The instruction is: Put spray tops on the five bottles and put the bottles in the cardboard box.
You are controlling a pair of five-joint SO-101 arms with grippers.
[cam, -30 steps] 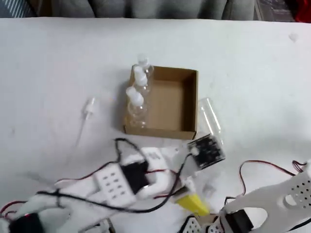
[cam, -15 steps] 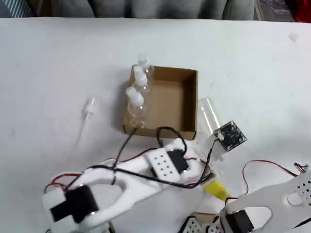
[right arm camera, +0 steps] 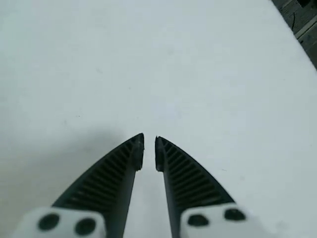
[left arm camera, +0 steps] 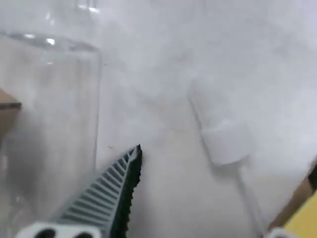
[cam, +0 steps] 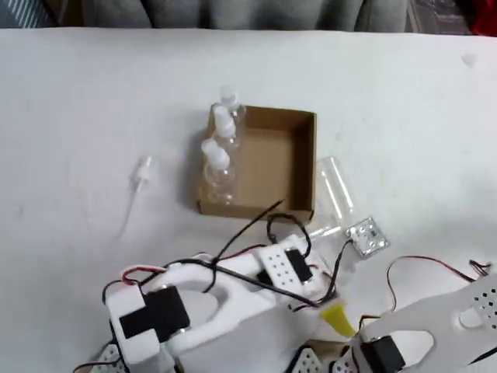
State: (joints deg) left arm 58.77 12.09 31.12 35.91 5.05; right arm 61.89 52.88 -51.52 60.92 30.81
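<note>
Fingers (left arm camera: 119, 188) of the left gripper (left arm camera: 223, 168) are spread wide and empty, with a loose spray top (left arm camera: 225, 144) on the table (cam: 388, 93) between them. It lies beside the uncapped bottle (left arm camera: 49, 124), which rests just right of the cardboard box (cam: 314, 155). Three capped bottles (cam: 219, 167) stand along the box's left wall; the right gripper (right arm camera: 149, 148) is nearly closed on nothing.

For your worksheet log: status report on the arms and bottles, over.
Left gripper open by bottle lying beside cardboard box. Right gripper shut, empty. Loose spray top nearby, nothing blocking.
</note>
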